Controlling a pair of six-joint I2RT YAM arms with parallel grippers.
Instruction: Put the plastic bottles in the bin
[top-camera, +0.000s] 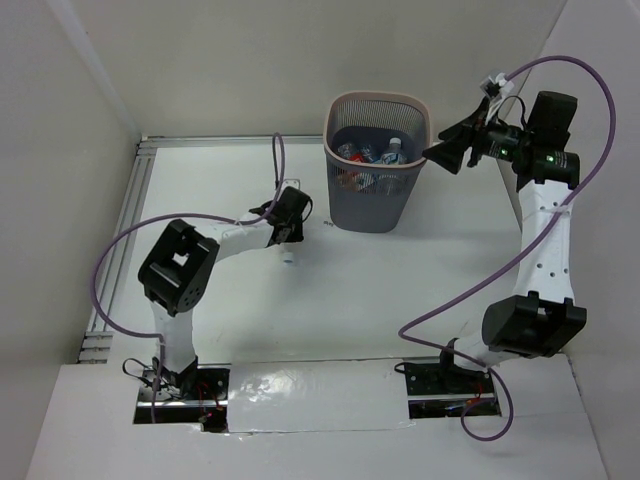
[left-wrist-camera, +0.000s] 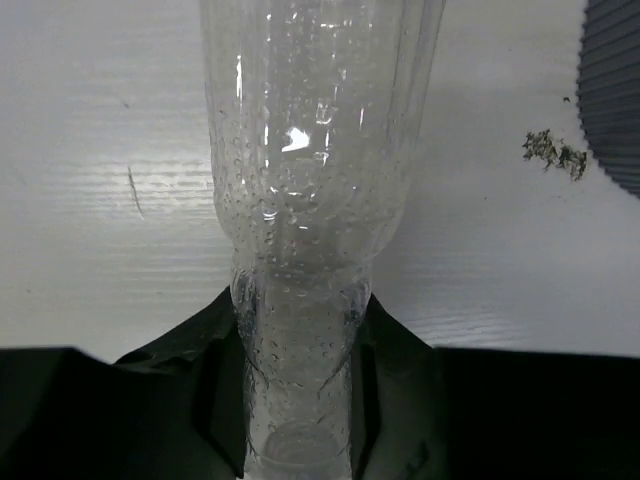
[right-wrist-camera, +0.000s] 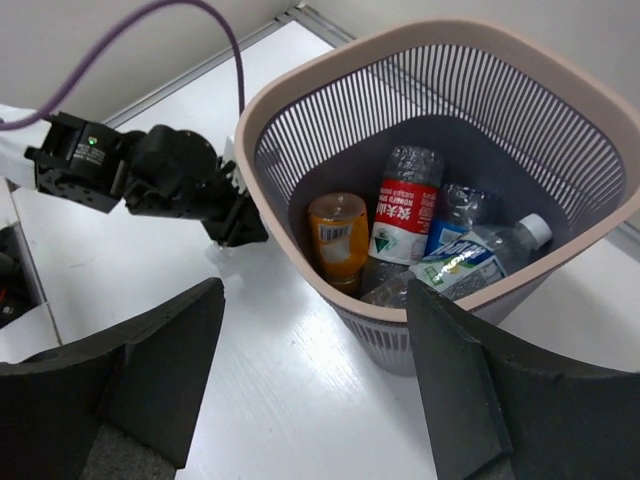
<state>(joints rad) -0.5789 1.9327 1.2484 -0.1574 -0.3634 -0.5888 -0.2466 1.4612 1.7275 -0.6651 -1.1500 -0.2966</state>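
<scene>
White table (top-camera: 240, 180) with pale walls around it carries the bin (top-camera: 375, 205) on the far side, near the middle. Inside the bin lie the orange bottle (right-wrist-camera: 337, 235), the bottle with red label (right-wrist-camera: 405, 215) and, to the right of them, bottles with blue labels (right-wrist-camera: 470, 262). The right gripper (right-wrist-camera: 315, 300) hangs over the right side of the rim, its jaws wide apart and holding nothing. The left gripper (top-camera: 288, 235) is low on the table, just left of the bin. Its fingers (left-wrist-camera: 215, 340) press on both sides of the narrow waist of the clear unlabelled bottle (left-wrist-camera: 310, 180), which lies on the table outside the bin.
</scene>
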